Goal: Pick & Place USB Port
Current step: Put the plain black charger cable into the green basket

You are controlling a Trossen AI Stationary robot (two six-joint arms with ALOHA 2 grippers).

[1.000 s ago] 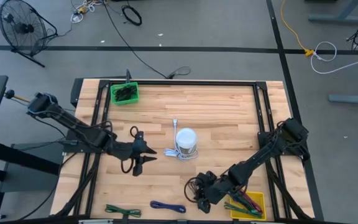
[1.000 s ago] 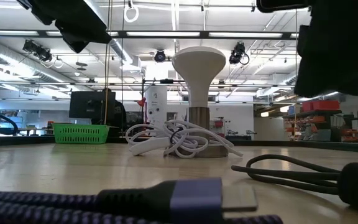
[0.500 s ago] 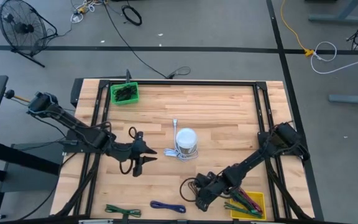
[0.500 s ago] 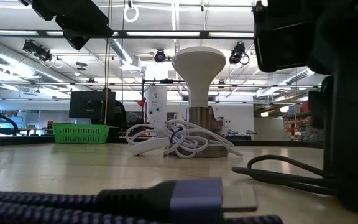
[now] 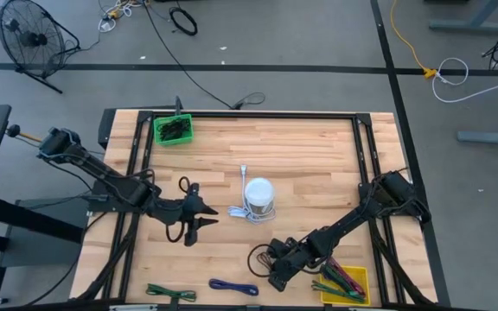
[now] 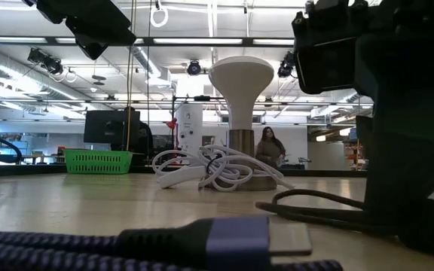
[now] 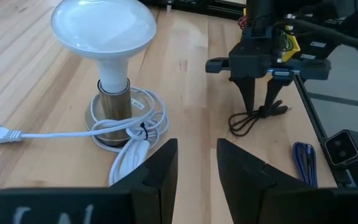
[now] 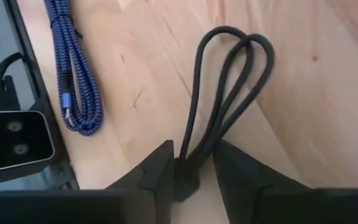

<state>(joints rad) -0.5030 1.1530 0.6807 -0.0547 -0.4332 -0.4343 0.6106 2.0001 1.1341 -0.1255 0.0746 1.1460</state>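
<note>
The right arm reaches low across the near right part of the table, its wrist bent down so the right gripper (image 5: pixel 277 275) stands tip-down on the wood. Its two fingers (image 8: pixel 156 171) straddle the bundled end of a looped black USB cable (image 8: pixel 225 102), pressed close on either side of it; the loops lie flat on the boards, fanning away from the jaws. In the left wrist view the same gripper stands upright over the cable with both fingertips touching it.

Just beside that gripper, toward the table's near edge, lies a coiled blue braided cable (image 5: pixel 233 286), next to the low camera. A green cable (image 5: pixel 170 293) lies farther along the near edge, and a yellow tray (image 5: pixel 357 278) of cables sits at the near right corner, just in front of the right forearm.

The left arm hangs over the left middle of the table. The left gripper (image 5: pixel 197 224) hovers above the wood with its fingers parted by a narrow gap and nothing between them.

Between the two arms, at mid-table, stands a white lamp (image 5: pixel 259 195) with its white cord (image 7: pixel 132 127) wound around the base. At the far left corner sits a green basket (image 5: pixel 173 130). In the low view a person (image 6: pixel 270 147) stands well behind the table.
</note>
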